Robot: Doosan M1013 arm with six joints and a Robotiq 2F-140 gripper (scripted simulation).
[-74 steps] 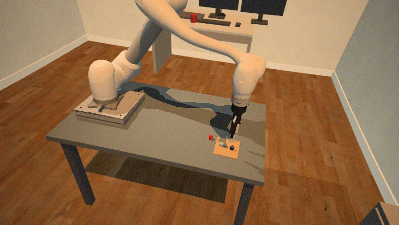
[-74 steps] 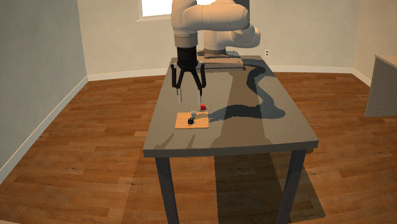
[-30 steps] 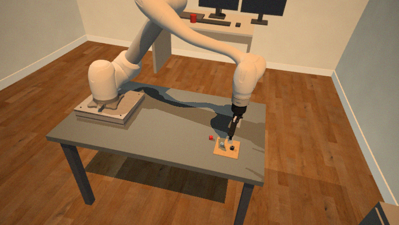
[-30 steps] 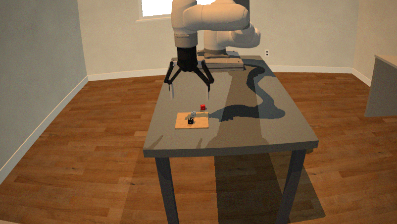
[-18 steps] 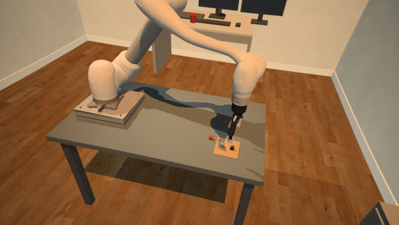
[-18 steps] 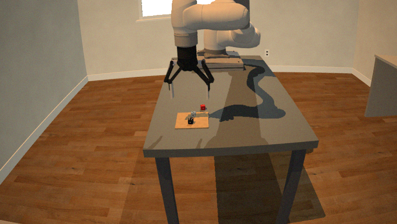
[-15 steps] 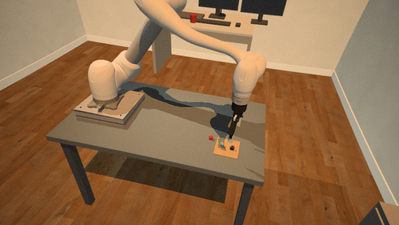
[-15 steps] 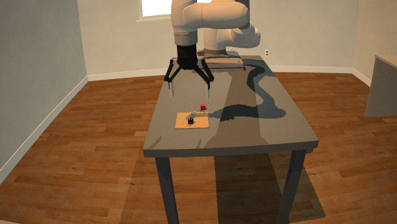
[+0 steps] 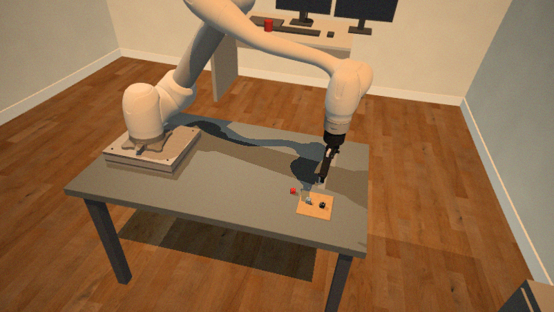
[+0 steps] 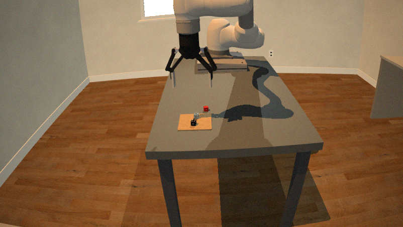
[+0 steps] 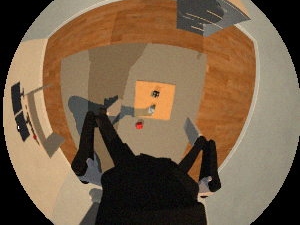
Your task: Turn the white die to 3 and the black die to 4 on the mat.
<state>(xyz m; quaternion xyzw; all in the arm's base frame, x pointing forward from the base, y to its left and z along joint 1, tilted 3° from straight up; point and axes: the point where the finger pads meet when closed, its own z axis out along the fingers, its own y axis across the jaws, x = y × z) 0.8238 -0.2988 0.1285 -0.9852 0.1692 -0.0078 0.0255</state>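
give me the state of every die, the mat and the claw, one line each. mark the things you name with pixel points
white die (image 9: 308, 200) (image 10: 196, 115) (image 11: 152, 110): on the mat, top number too small to read
black die (image 9: 322, 205) (image 10: 193, 122) (image 11: 155, 93): on the mat, top number too small to read
red die (image 9: 293, 190) (image 10: 205, 108) (image 11: 139, 125): off the mat, on the table
mat (image 9: 315, 215) (image 10: 201, 125) (image 11: 167, 94): flat on the table
claw (image 9: 321, 181) (image 10: 191, 86) (image 11: 153, 120): open, raised

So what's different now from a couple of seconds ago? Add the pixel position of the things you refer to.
The claw (image 9: 321, 181) (image 10: 191, 86) (image 11: 154, 114) has risen and its fingers have spread wider; I can't see that it took or dropped anything. The red die (image 9: 293, 190) (image 10: 205, 108) (image 11: 139, 125), white die (image 9: 308, 200) (image 10: 196, 115) (image 11: 152, 110) and black die (image 9: 322, 205) (image 10: 193, 122) (image 11: 155, 94) look unmoved.
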